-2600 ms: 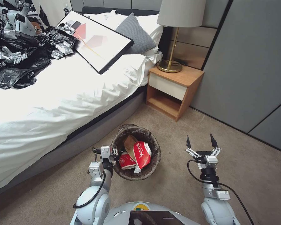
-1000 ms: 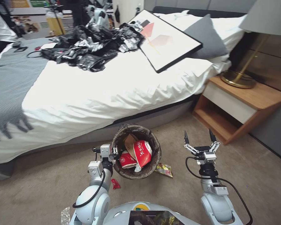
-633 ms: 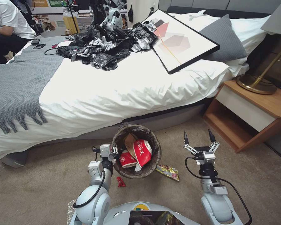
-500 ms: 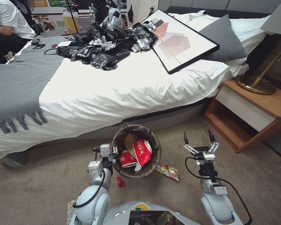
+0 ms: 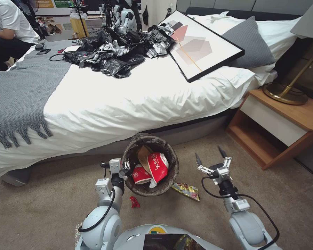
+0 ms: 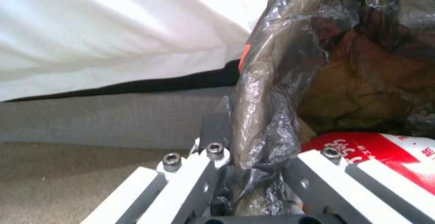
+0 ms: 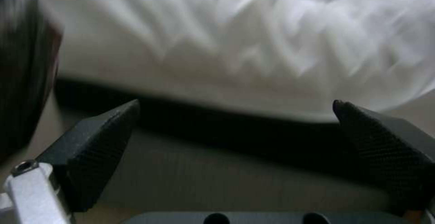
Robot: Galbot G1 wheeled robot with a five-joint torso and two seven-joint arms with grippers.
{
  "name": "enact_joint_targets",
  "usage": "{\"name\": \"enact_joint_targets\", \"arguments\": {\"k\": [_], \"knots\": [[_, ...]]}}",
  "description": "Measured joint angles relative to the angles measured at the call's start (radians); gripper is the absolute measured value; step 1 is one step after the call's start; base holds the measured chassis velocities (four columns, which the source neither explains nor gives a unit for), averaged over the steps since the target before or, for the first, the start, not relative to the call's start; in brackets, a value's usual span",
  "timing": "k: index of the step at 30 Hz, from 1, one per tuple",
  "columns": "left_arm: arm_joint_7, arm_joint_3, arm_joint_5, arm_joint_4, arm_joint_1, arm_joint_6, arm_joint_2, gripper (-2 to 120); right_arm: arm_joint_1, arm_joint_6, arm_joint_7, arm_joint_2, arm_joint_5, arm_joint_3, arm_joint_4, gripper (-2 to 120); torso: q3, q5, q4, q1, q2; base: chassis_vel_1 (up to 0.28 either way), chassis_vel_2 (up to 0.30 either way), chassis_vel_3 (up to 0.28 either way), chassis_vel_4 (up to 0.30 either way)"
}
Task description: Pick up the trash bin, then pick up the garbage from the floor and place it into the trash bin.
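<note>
The trash bin point(image 5: 170, 173), its rim wrapped in a dark liner, stands off the carpet beside the bed with my left gripper point(image 5: 126, 167) shut on its near-left rim. Inside lie red-and-white paper cups point(image 5: 157, 167) and a tan paper bag point(image 5: 142, 155). In the left wrist view my left gripper point(image 6: 251, 179) pinches the crinkled liner point(image 6: 265, 115) of the rim. Garbage on the floor: a yellow snack wrapper point(image 5: 187, 190) at the bin's right and a small red wrapper point(image 5: 134, 202) near my left arm. My right gripper point(image 5: 209, 155) hovers open above and to the right of the yellow wrapper, tilted toward the bin; its fingers point(image 7: 104, 139) stand wide apart.
The bed point(image 5: 104, 104) fills the space ahead, carrying a heap of black and silver bags point(image 5: 118, 48), a framed picture point(image 5: 201, 45) and a grey throw point(image 5: 21, 90). A wooden nightstand point(image 5: 278, 128) with a lamp base point(image 5: 285, 93) stands at right. Open carpet lies right of my right arm.
The view swung left earlier, bringing the floor wrappers into sight. In the last half second my right gripper shifted left toward the bin and tilted; the bin rose slightly.
</note>
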Motion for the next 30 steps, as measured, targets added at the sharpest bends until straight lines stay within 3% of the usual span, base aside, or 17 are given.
{"name": "enact_joint_targets", "arguments": {"k": [1,4,9,19,22,30], "knots": [[0.0,0.0,0.0,0.0,0.0,0.0,0.0,3,0.0,0.0,0.0,0.0,0.0,0.0,0.0,100,0.0,0.0,0.0,0.0,0.0,0.0,0.0,0.0,0.0],[-0.001,-0.006,-0.003,-0.007,0.001,0.0,0.0,3,0.046,-0.119,-0.073,-0.083,0.038,-0.051,-0.07,100,0.0,0.0003,0.0001,0.0,0.0,0.0,0.0,0.0,0.0],[-0.001,-0.008,-0.004,-0.008,0.0,0.0,-0.002,3,0.092,-0.201,-0.159,-0.122,0.02,-0.093,-0.153,100,0.0,0.0,-0.0003,0.0,0.0,0.0,0.0,0.0,0.0],[-0.003,-0.004,-0.005,0.005,-0.011,0.001,-0.005,3,0.215,-0.238,-0.378,-0.133,-0.053,-0.137,-0.401,100,0.0,0.0,-0.0004,0.0,0.0,0.0,0.0,0.0,0.0],[-0.003,-0.001,-0.003,0.01,-0.011,0.001,-0.008,3,0.263,-0.232,-0.475,-0.13,-0.075,-0.148,-0.475,100,0.0,0.0,-0.0003,0.0,0.0,0.0,0.0,0.0,0.0],[-0.004,0.002,0.002,0.015,-0.008,0.003,-0.01,3,0.35,-0.187,-0.594,-0.109,-0.121,-0.169,-0.626,100,0.0,0.0,-0.0001,0.0,0.0,0.0,0.0,0.0,0.0]]}}
